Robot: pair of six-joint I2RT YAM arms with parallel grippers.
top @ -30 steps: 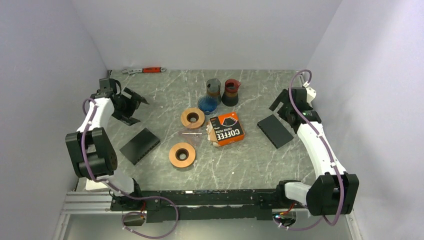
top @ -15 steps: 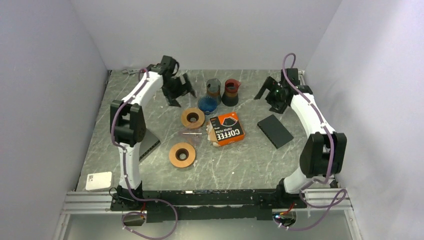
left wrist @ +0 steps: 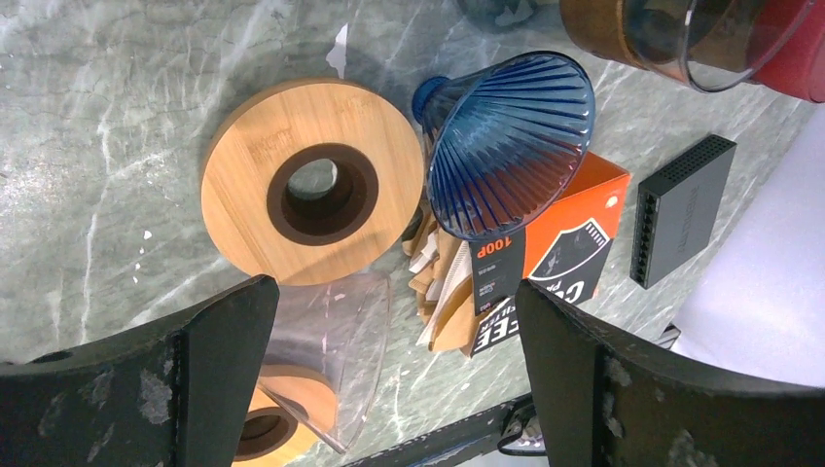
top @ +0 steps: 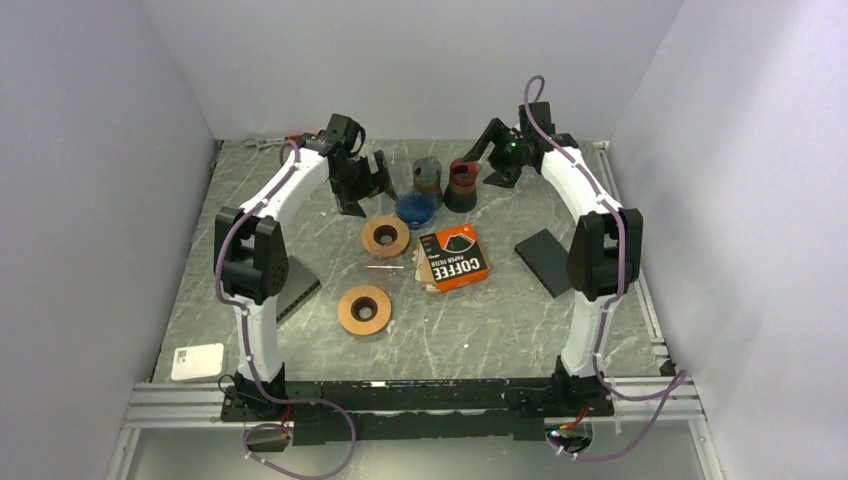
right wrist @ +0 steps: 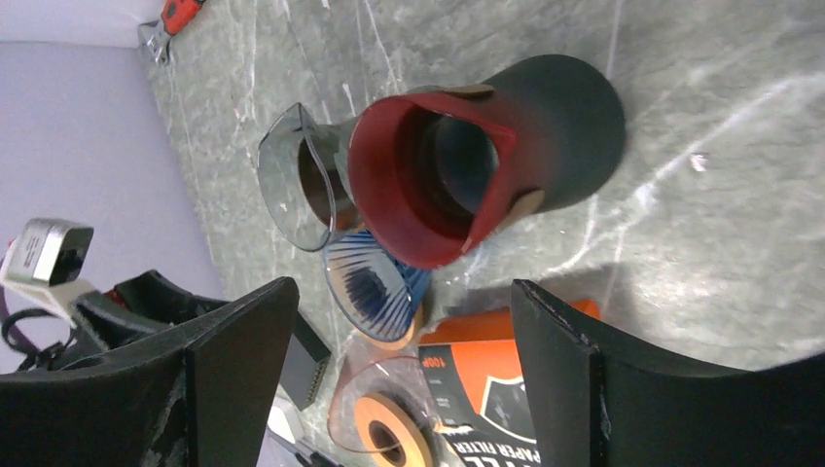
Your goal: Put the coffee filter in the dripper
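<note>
The greatest risk is judged to lie in the pick itself. The coffee filters (left wrist: 438, 282) are thin sheets nested in a loose fan, so several could be lifted together, or one could be creased or torn if pinched flat against the table (left wrist: 97, 146). The orange box (left wrist: 569, 243) they touch could be dragged along, and the blue dripper (left wrist: 506, 146) just beyond them could be knocked by a widely spread claw. A filter let go crooked would not be seated in the cone.

Both claws are seen spread wide with nothing between the jaws. The left gripper (left wrist: 397, 292) hovers by the blue dripper and a wooden ring (left wrist: 253, 175). The right gripper (right wrist: 404, 292) hovers by the red and black dripper (right wrist: 457, 175) at the far side. Which dripper is meant cannot be told.

The filters are seen as pale brown paper, fanned and slightly curled. They lie at the left end of the box, near the table's middle and just right of a clear cone (left wrist: 331, 331).
</note>
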